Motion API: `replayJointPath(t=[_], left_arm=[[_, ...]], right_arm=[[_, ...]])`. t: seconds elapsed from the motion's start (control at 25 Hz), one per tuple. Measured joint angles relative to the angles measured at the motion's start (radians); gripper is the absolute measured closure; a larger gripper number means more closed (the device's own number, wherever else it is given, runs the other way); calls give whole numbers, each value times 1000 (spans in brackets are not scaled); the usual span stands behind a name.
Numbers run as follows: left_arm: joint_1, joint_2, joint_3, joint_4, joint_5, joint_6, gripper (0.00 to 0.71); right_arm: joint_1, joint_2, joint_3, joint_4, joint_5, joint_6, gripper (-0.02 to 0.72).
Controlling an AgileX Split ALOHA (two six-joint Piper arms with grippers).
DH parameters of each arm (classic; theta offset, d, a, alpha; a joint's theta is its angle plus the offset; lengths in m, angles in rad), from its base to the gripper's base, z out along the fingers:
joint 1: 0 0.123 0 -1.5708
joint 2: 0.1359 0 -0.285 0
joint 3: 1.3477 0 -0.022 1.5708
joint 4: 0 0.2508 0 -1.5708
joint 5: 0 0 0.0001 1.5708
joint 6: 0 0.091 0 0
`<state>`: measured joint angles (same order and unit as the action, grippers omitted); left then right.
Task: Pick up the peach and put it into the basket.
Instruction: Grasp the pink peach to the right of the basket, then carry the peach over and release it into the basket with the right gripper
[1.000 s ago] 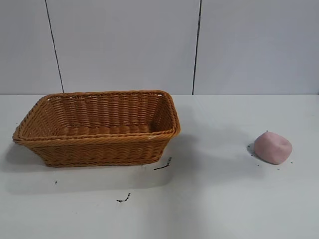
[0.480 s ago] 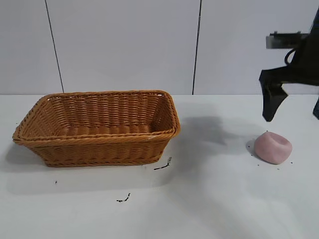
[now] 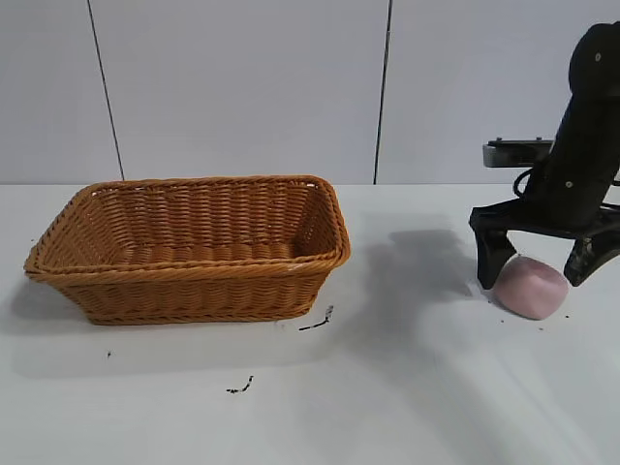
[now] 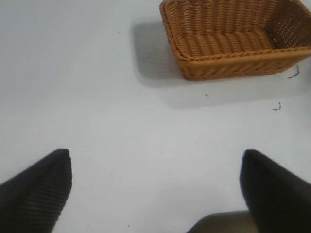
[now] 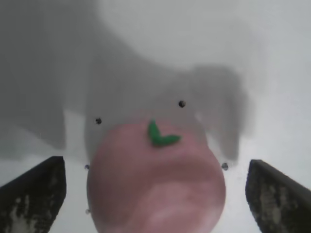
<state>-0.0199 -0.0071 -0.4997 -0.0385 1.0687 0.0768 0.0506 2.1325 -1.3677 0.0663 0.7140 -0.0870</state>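
The dull pink peach [image 3: 530, 288] lies on the white table at the right. My right gripper [image 3: 539, 274] has come down over it, one black finger on each side, open, with gaps showing between the fingers and the fruit. In the right wrist view the peach [image 5: 156, 182], with a small green leaf on top, fills the space between the two fingers. The orange-brown wicker basket [image 3: 194, 254] stands at the left with nothing inside. My left gripper [image 4: 155, 170] hangs open above bare table, away from the basket [image 4: 233, 41].
Small dark specks and scribbled marks [image 3: 316, 322] dot the white table [image 3: 387, 387] in front of the basket. A grey panelled wall stands behind. Open tabletop lies between the basket and the peach.
My right arm came into view from the upper right and lowered until its fingers straddle the peach. The peach and the basket have not moved.
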Motion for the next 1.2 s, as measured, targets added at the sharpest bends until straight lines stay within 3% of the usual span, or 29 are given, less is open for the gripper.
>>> replayJointPath(t=[0.04, 0.16, 0.2, 0.28, 0.52, 0.88, 1.2], left_arm=[[0, 0, 0, 0, 0, 0, 18], [0, 0, 0, 0, 0, 0, 18], [0, 0, 0, 0, 0, 0, 18], [0, 0, 0, 0, 0, 0, 18], [0, 0, 0, 0, 0, 0, 18], [0, 0, 0, 0, 0, 0, 18], [0, 0, 0, 0, 0, 0, 18]], right_arm=[[0, 0, 0, 0, 2, 0, 175], [0, 0, -1, 0, 9, 0, 496], [0, -3, -1, 1, 10, 0, 572], [0, -19, -4, 1, 13, 0, 639], [0, -143, -38, -2, 42, 0, 675], [21, -200, -368, -8, 273, -1, 678], [231, -89, -596, -8, 310, -1, 678]])
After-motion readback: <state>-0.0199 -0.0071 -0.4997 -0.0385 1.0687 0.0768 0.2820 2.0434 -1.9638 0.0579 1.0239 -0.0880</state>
